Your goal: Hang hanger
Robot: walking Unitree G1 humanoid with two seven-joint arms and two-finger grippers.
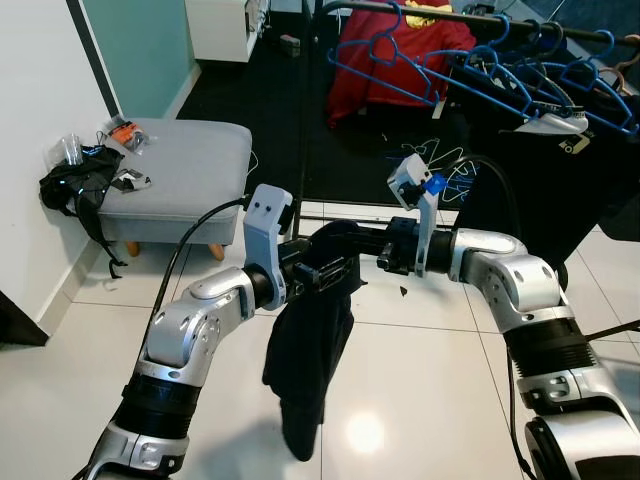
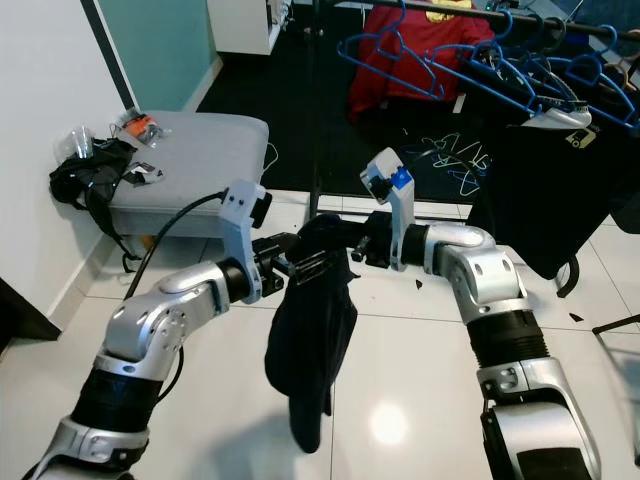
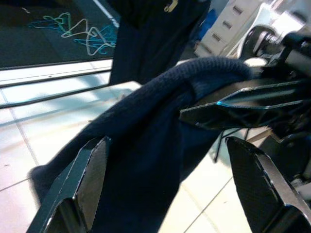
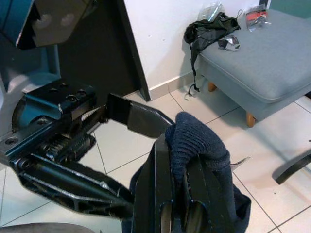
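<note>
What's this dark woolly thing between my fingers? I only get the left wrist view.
Observer: A dark garment. It hangs in a long fold toward the white tiled floor.
Operator: Who's holding it up?
Observer: The right gripper, reaching in from the other side, is shut on its top fold.
Operator: Where would it go?
Observer: Probably the clothes rail ahead on the robot's right, where blue hangers hang.

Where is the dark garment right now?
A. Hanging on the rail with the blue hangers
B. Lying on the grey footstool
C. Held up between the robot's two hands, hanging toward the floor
C: the dark garment drapes down from between the left hand and right hand, above the tiled floor.
</note>
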